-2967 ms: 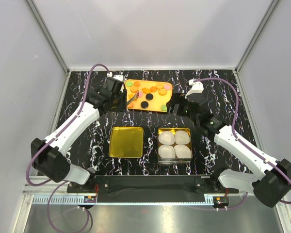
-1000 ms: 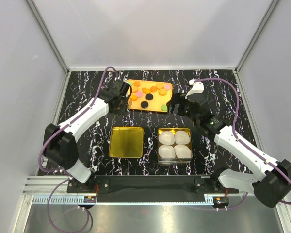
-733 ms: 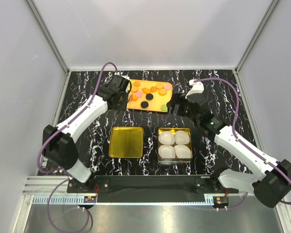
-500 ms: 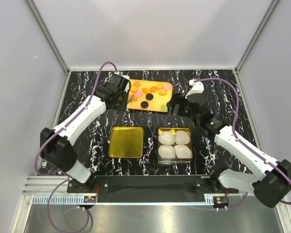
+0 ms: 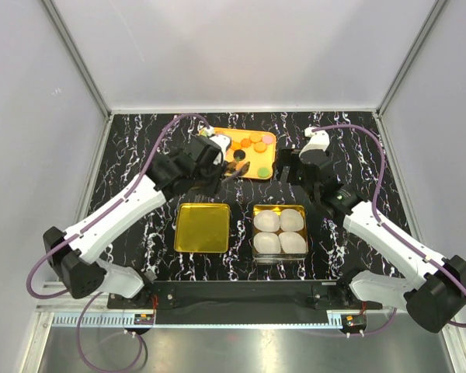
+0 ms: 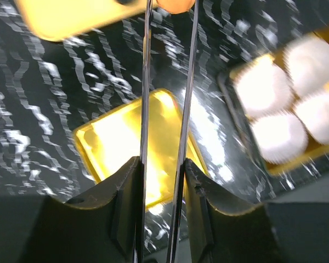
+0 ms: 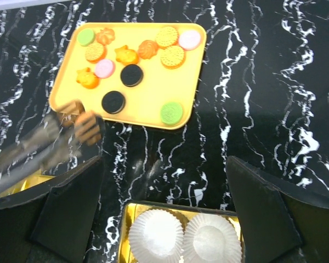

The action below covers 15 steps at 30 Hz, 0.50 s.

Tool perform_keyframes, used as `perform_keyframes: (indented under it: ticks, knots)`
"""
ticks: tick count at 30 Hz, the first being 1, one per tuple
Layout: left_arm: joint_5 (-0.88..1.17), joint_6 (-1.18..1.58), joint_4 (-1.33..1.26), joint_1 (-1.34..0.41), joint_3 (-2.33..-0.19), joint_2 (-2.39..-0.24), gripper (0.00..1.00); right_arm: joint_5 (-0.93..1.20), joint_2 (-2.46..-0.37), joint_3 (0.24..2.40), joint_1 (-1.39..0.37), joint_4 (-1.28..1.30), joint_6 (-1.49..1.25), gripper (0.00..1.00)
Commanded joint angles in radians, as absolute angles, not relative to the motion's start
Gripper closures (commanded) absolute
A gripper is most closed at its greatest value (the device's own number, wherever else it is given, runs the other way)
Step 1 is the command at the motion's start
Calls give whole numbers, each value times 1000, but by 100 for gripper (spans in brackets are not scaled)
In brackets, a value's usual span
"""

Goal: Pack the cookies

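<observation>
Left claw point(image 6: 163, 164): long thin tongs point(image 6: 145, 82) pressed together on orange cookie point(image 6: 175, 4), held in air by near edge of yellow tray point(image 7: 148, 104). Tray sits at far middle of counter point(image 5: 237, 198). Other cookies point(image 7: 131, 75) lie on it: orange, 2 black, 2 pink, 2 green. Right claw point(image 7: 164, 164): spread wide, pinching nothing, hanging over counter by tray's right side. Gold lid point(image 5: 202, 228) and tin point(image 5: 279, 210) with 4 white paper cups point(image 5: 268, 221) side by side mid-counter, toward near edge.
</observation>
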State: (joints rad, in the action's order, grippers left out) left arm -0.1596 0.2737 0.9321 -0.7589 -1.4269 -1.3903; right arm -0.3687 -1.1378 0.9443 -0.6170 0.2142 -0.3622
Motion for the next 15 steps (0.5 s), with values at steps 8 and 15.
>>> perform_keyframes:
  ticks: [8,15]
  knots:
    - [-78,331,936,-969,-1327,-1284,62,-485,-1134,1031,-618,262,-331,0]
    - [-89,348,933,-1052,-1299,-1301,62,-494,-1114,1020,-618,278,-337,0]
